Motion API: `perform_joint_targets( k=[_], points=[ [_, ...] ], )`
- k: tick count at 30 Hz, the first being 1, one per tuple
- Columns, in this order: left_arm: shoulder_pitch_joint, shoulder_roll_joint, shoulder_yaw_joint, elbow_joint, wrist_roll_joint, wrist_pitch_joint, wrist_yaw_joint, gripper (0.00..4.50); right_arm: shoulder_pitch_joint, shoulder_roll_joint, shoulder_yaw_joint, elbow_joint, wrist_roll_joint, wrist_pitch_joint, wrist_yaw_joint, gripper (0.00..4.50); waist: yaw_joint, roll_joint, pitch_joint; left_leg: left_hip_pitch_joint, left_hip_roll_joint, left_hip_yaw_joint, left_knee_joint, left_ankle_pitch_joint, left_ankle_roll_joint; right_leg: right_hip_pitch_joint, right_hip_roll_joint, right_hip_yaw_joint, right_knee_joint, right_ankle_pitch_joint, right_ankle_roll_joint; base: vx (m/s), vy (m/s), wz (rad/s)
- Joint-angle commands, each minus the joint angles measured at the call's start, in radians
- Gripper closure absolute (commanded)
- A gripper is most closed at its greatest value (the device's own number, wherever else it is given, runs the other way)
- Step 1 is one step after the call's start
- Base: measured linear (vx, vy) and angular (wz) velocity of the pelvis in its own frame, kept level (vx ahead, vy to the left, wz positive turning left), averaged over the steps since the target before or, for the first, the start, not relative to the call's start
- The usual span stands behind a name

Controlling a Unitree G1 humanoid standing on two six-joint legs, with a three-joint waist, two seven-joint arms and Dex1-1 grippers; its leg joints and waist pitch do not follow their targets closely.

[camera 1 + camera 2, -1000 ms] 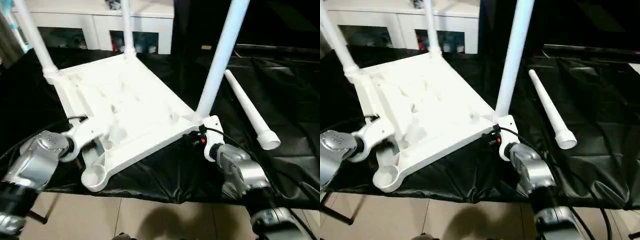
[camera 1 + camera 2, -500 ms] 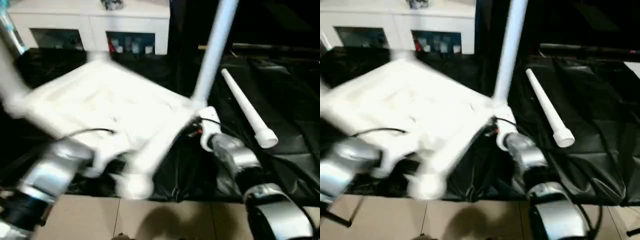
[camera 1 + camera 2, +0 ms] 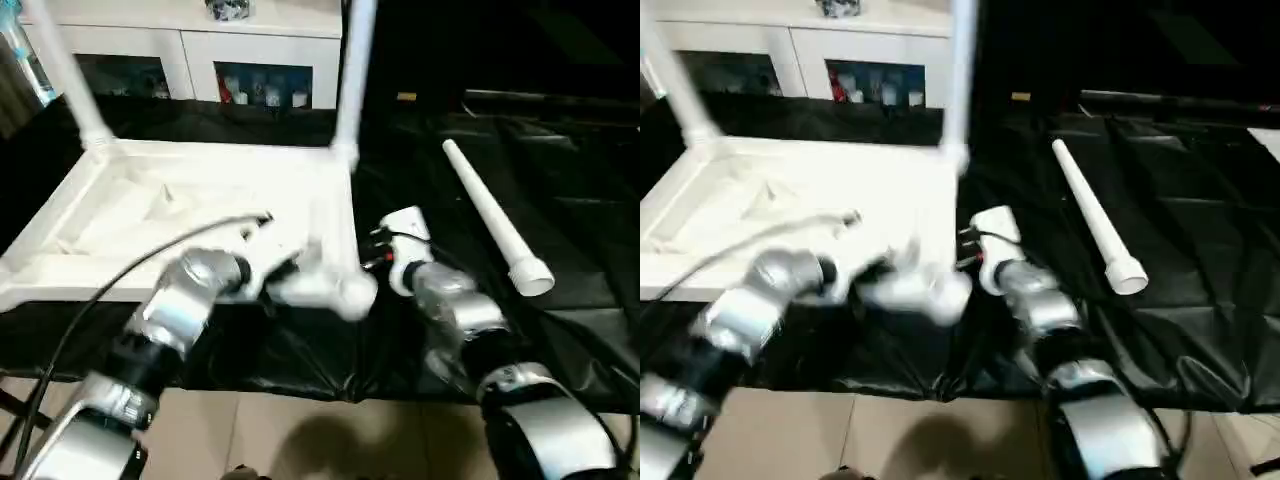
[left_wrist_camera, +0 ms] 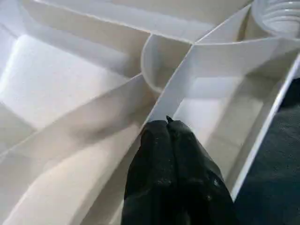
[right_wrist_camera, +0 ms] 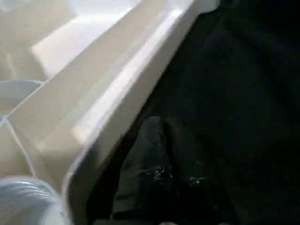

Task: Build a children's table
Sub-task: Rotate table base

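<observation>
**Both claws at the upturned table's near corner**

Left claw (image 4: 171, 140), fingers pressed together, tip against a rib inside the table top (image 3: 200, 200). Right claw (image 5: 161, 140), fingers likewise together on nothing, lies on the black cloth (image 3: 560, 200) beside the top's outer edge. The top lies underside-up at left centre on the surface; three legs (image 3: 352, 75) stand fitted. A loose leg (image 3: 495, 215) lies at right.
</observation>
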Motion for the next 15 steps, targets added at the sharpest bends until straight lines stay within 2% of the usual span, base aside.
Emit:
perform_joint_targets(
  k=[1, 2, 4, 5, 6, 7, 8, 9, 10, 11, 12, 13, 14, 15],
  points=[
    [0.002, -0.006, 0.024, -0.024, -0.046, -0.032, -0.046, 4.5, 0.031, -0.018, -0.031, -0.086, 0.006, 0.033, -0.042, 4.43, 0.003, 0.011, -0.084, 0.009, 0.069, -0.041, -0.061, -0.119, 0.037, 0.064, -0.11, 0.078, -0.063, -0.149, -0.145, 0.0, 0.0, 0.0],
    [0.017, -0.008, 0.038, -0.059, -0.077, -0.022, -0.072, 4.5, 0.049, -0.024, -0.05, -0.13, 0.008, 0.061, -0.071, 4.43, 0.002, 0.016, -0.084, 0.007, 0.07, -0.041, -0.059, -0.103, 0.045, 0.063, -0.11, 0.078, -0.06, -0.126, -0.159, 0.0, 0.0, 0.0],
    [0.042, -0.008, 0.057, -0.108, -0.118, -0.012, -0.091, 4.5, 0.079, -0.034, -0.083, -0.21, 0.022, 0.123, -0.107, 4.43, 0.001, 0.012, -0.083, 0.008, 0.075, -0.041, -0.059, -0.088, 0.052, 0.064, -0.11, 0.078, -0.055, -0.119, -0.174, 0.0, 0.0, 0.0],
    [0.051, -0.013, 0.07, -0.12, -0.138, -0.005, -0.09, 4.5, 0.09, -0.038, -0.102, -0.245, 0.044, 0.146, -0.104, 4.43, 0.0, 0.014, -0.083, 0.007, 0.074, -0.04, -0.059, -0.092, 0.053, 0.063, -0.109, 0.077, -0.056, -0.129, -0.174, 0.0, 0.0, 0.0],
    [0.055, -0.021, 0.083, -0.12, -0.153, -0.004, -0.084, 4.5, 0.098, -0.044, -0.113, -0.272, 0.057, 0.166, -0.099, 4.17, -0.005, 0.004, -0.079, 0.008, 0.071, -0.036, -0.06, -0.117, 0.056, 0.062, -0.107, 0.076, -0.067, -0.175, -0.162, 0.0, 0.0, 0.0],
    [0.06, -0.035, 0.1, -0.128, -0.172, 0.011, -0.072, 4.29, 0.098, -0.064, -0.119, -0.296, 0.052, 0.195, -0.102, 4.09, -0.003, 0.005, -0.077, 0.008, 0.068, -0.036, -0.06, -0.128, 0.054, 0.064, -0.109, 0.075, -0.071, -0.224, -0.148, 0.0, 0.0, 0.0],
    [0.063, -0.04, 0.104, -0.136, -0.177, 0.019, -0.069, 4.09, 0.096, -0.074, -0.121, -0.302, 0.05, 0.208, -0.1, 4.09, -0.003, 0.0, -0.076, 0.01, 0.069, -0.036, -0.06, -0.132, 0.052, 0.063, -0.108, 0.075, -0.074, -0.248, -0.141, 0.0, 0.0, 0.0],
    [0.066, -0.044, 0.106, -0.145, -0.181, 0.027, -0.066, 4.09, 0.091, -0.087, -0.122, -0.306, 0.046, 0.22, -0.098, 4.02, -0.002, -0.002, -0.073, 0.009, 0.067, -0.036, -0.061, -0.138, 0.051, 0.061, -0.107, 0.073, -0.079, -0.292, -0.124, 0.0, 0.0, 0.0],
    [0.073, -0.048, 0.107, -0.166, -0.188, 0.036, -0.07, 4.06, 0.082, -0.101, -0.128, -0.307, 0.045, 0.232, -0.101, 3.86, -0.004, -0.015, -0.071, 0.01, 0.065, -0.034, -0.061, -0.15, 0.051, 0.059, -0.108, 0.073, -0.087, -0.346, -0.101, 0.0, 0.0, 0.0],
    [0.083, -0.05, 0.108, -0.198, -0.198, 0.047, -0.076, 3.97, 0.066, -0.12, -0.135, -0.299, 0.043, 0.245, -0.103, 3.71, -0.004, -0.021, -0.071, 0.009, 0.064, -0.034, -0.06, -0.148, 0.05, 0.061, -0.11, 0.073, -0.086, -0.366, -0.093, 0.0, 0.0, 0.0],
    [0.09, -0.05, 0.109, -0.225, -0.208, 0.053, -0.084, 3.8, 0.052, -0.135, -0.138, -0.293, 0.041, 0.258, -0.102, 3.64, -0.001, -0.014, -0.07, 0.009, 0.064, -0.036, -0.061, -0.145, 0.048, 0.061, -0.113, 0.073, -0.086, -0.386, -0.088, 0.0, 0.0, 0.0],
    [0.097, -0.05, 0.111, -0.253, -0.219, 0.062, -0.091, 3.8, 0.035, -0.152, -0.14, -0.28, 0.036, 0.267, -0.102, 3.64, -0.002, -0.028, -0.07, 0.011, 0.063, -0.032, -0.059, -0.14, 0.052, 0.056, -0.11, 0.072, -0.091, -0.416, -0.073, 0.0, 0.0, 0.0],
    [0.107, -0.047, 0.118, -0.293, -0.227, 0.074, -0.086, 3.71, -0.007, -0.18, -0.15, -0.236, 0.029, 0.281, -0.109, 3.61, -0.001, -0.026, -0.07, 0.012, 0.064, -0.033, -0.06, -0.132, 0.052, 0.054, -0.108, 0.072, -0.089, -0.413, -0.07, 0.0, 0.0, 0.0],
    [0.107, -0.047, 0.118, -0.293, -0.227, 0.074, -0.086, 3.67, -0.007, -0.18, -0.15, -0.236, 0.029, 0.281, -0.109, 3.54, -0.004, -0.023, -0.07, 0.011, 0.064, -0.033, -0.059, -0.128, 0.052, 0.052, -0.105, 0.071, -0.086, -0.395, -0.074, 0.0, 0.0, 0.0]
  ],
)
